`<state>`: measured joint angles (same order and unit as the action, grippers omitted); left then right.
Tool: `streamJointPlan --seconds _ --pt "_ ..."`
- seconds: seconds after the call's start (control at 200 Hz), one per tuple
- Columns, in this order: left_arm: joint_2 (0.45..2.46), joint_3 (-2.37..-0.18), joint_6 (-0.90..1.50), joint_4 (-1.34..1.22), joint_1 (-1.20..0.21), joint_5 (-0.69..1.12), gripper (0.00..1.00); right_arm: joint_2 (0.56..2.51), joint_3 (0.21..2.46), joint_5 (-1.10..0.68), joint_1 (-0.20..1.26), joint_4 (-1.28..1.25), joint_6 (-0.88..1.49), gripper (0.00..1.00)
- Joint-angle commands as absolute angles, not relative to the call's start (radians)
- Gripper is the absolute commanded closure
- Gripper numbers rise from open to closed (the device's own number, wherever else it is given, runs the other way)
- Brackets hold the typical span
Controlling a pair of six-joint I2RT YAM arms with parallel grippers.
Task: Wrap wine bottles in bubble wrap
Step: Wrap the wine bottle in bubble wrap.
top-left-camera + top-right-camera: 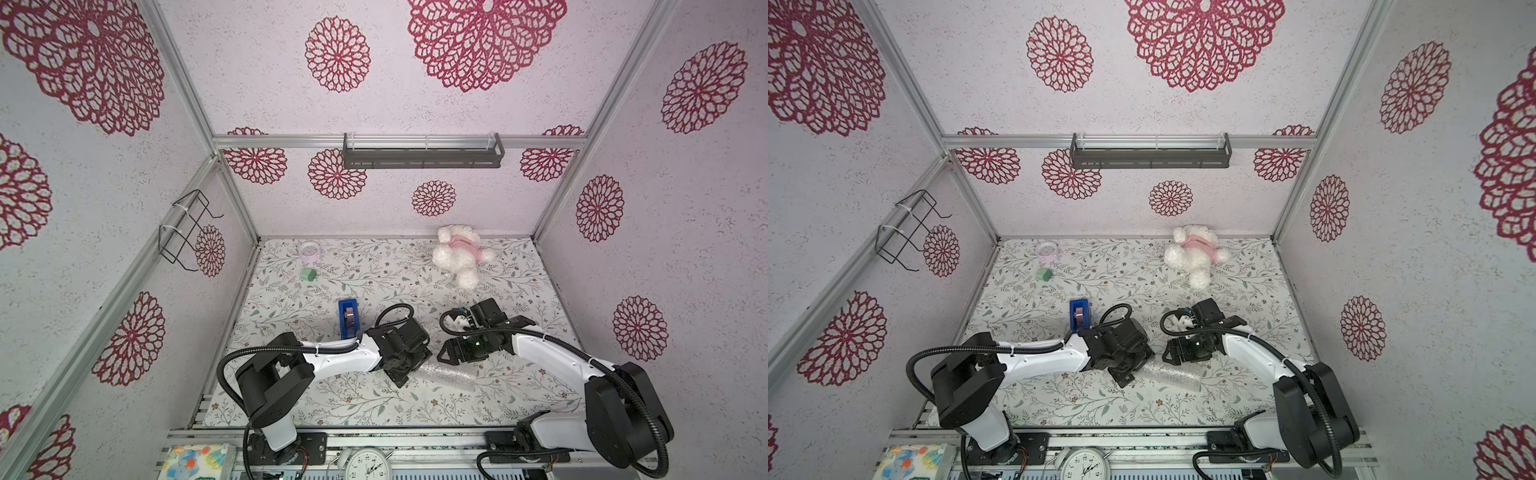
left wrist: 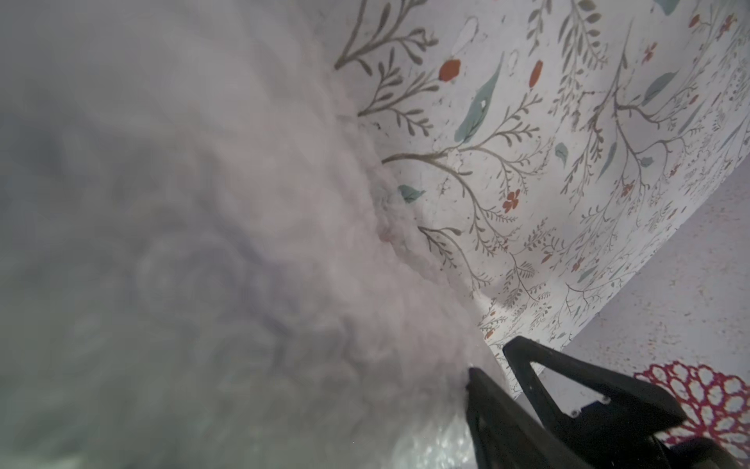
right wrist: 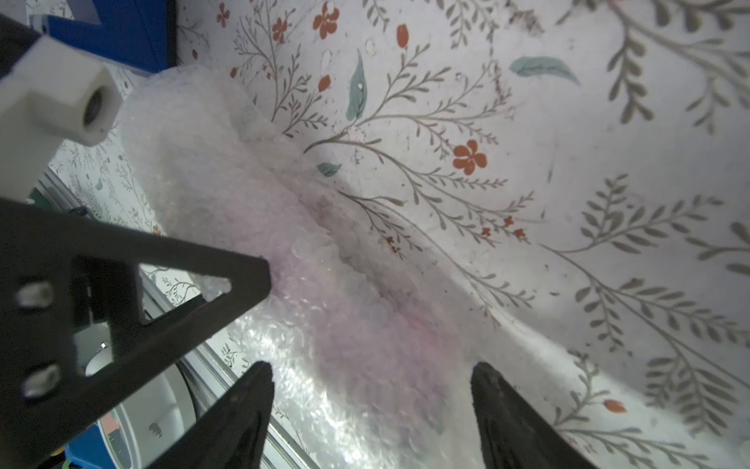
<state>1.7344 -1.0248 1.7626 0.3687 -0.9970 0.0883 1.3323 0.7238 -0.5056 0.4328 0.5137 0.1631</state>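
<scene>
The bubble wrap [image 1: 449,374] lies rolled at near centre of the table [image 1: 332,399]. The wine bottle [image 3: 357,292] inside shows only as a purple tint. The right gripper [image 3: 369,369] straddles the roll with jaws apart, apparently steadying it. The left gripper [image 1: 402,374] works the roll's left end; the wrap hides its jaws, so its grip is undetermined. The tape dispenser [image 1: 348,318] crowds the left wrist, and the plush bear [image 1: 459,253] lies well clear.

worktop [image 1: 374,401]: floral-print sheet
front: rolled bubble wrap [image 1: 451,374] bundle
middle: blue tape dispenser [image 1: 348,318]
back: white teddy bear [image 1: 459,253], green block [image 1: 308,274]
</scene>
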Motion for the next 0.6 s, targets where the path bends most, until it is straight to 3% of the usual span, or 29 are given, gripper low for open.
streamJointPlan --seconds 0.0,0.27,0.595 --pt "1.771 -1.080 1.754 0.338 -0.964 0.075 0.22 1.315 0.693 -0.552 0.440 0.506 0.153 0.29" --pt "1.898 -1.209 1.565 0.360 -0.867 0.089 0.36 1.290 0.609 -0.570 0.451 0.380 0.252 0.39" --pt "2.104 -1.446 1.294 0.454 -0.745 0.157 0.37 1.397 0.624 -0.519 0.451 0.164 0.383 0.46"
